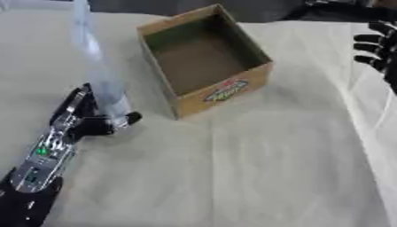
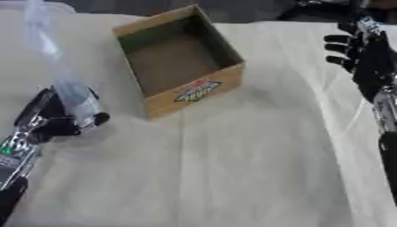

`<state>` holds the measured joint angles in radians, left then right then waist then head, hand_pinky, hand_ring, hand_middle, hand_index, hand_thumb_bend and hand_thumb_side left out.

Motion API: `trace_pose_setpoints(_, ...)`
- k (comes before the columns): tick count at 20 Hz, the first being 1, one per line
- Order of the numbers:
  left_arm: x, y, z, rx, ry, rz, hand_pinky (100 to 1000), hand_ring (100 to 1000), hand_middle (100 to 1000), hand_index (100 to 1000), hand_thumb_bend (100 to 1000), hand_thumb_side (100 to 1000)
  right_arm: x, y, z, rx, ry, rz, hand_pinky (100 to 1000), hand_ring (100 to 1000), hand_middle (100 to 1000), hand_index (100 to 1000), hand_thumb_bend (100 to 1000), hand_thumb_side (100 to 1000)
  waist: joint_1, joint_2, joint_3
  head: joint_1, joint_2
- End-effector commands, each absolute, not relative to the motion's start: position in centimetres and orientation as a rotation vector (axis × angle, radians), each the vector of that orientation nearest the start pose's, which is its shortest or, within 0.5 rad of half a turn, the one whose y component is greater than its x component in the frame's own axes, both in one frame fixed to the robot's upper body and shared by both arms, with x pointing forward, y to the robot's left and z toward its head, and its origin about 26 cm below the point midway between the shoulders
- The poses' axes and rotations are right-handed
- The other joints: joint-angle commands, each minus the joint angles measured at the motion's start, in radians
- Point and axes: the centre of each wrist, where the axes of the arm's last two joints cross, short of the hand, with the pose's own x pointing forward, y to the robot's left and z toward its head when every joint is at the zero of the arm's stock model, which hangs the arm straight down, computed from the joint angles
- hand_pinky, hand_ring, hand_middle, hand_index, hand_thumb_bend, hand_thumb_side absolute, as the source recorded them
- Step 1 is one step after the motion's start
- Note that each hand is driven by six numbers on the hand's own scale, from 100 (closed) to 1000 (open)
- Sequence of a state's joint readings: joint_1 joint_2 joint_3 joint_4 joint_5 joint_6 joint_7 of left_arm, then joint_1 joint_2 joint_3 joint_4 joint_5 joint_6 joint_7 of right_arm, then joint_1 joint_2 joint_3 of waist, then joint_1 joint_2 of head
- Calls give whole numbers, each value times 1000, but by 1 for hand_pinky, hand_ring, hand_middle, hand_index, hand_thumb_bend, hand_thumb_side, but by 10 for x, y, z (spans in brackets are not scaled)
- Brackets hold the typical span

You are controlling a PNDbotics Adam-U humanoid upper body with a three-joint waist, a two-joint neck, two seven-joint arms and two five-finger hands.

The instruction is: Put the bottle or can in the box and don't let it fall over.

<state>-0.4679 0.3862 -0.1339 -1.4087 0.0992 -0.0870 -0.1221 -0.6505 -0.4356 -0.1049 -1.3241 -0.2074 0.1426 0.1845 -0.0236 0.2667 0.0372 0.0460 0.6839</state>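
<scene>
Nearest to me was my left hand (image 1: pixel 87 119), its silver-and-black forearm rising from the lower left corner, well to the left of the cardboard box (image 1: pixel 208 62) and nearer to me than it. Its fingers and thumb were curled round the base of a tall clear plastic bottle (image 1: pixel 99 66), black fingertips showing on either side of the bottle's bottom end. The bottle stood with its base in that hand, down by the cream tablecloth (image 1: pixel 256 168); I could not tell whether the base touched the cloth. Its long axis ran roughly upright, leaning away from me and a little to the left, the top end running out towards the upper left, away from the box. It stayed outside the box, beside the box's left wall with a gap between them.

The box sat open-topped and upright, turned so one corner pointed toward me, its inside brown and bare. On its near right face was a diamond-shaped label (image 1: pixel 226 90) in red, green and yellow; I could not read the lettering.

My right hand (image 2: pixel 358 49) showed far to the right of the box, at the upper right edge, fingers spread and straight, holding nothing.
</scene>
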Motion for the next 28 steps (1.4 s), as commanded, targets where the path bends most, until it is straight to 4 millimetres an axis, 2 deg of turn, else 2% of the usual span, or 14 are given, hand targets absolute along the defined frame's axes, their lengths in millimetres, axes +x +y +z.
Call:
trace_pose_setpoints(1, 388, 274, 125, 44, -1917, -557, 744, 733, 256, 254, 676, 100, 416, -334, 204, -45, -1857, 282, 883, 902, 792, 960, 255, 976, 3, -19, 2, 2, 1)
trace_pose_setpoints(2, 387, 274, 126, 46, -1920, -555, 753, 740, 251, 248, 677, 100, 416, -334, 204, -45, -1856, 282, 883, 902, 792, 960, 255, 976, 3, -19, 2, 2, 1)
trace_pose_setpoints(6, 387, 274, 129, 49, -1923, -548, 769, 529, 241, 240, 660, 100, 415, -334, 204, -46, -1856, 279, 885, 895, 793, 959, 255, 973, 4, -20, 4, 2, 2)
trace_pose_setpoints(7, 387, 274, 129, 48, -1923, -545, 771, 510, 233, 232, 658, 100, 415, -334, 204, -47, -1856, 277, 886, 896, 793, 958, 254, 972, 4, -20, 4, 2, 2)
trace_pose_setpoints(13, 386, 274, 132, 29, -1926, -545, 764, 491, 183, 193, 650, 100, 415, -334, 205, -48, -1856, 274, 887, 896, 794, 958, 251, 970, 4, -21, 5, -1, 1)
trace_pose_setpoints(17, 383, 272, 140, 29, -1964, -555, 755, 481, 171, 186, 657, 100, 415, -334, 205, -46, -1856, 275, 888, 896, 794, 958, 250, 968, 4, -21, 6, -3, -2)
trace_pose_setpoints(24, 374, 268, 168, 13, -2061, -589, 769, 472, 154, 176, 681, 100, 415, -335, 205, -46, -1854, 276, 888, 896, 794, 957, 249, 965, 8, -25, 6, -10, 0)
trace_pose_setpoints(28, 372, 261, 194, 20, -2120, -582, 767, 466, 141, 167, 683, 100, 415, -335, 205, -47, -1854, 278, 888, 897, 794, 956, 247, 961, 10, -30, 7, -15, 3)
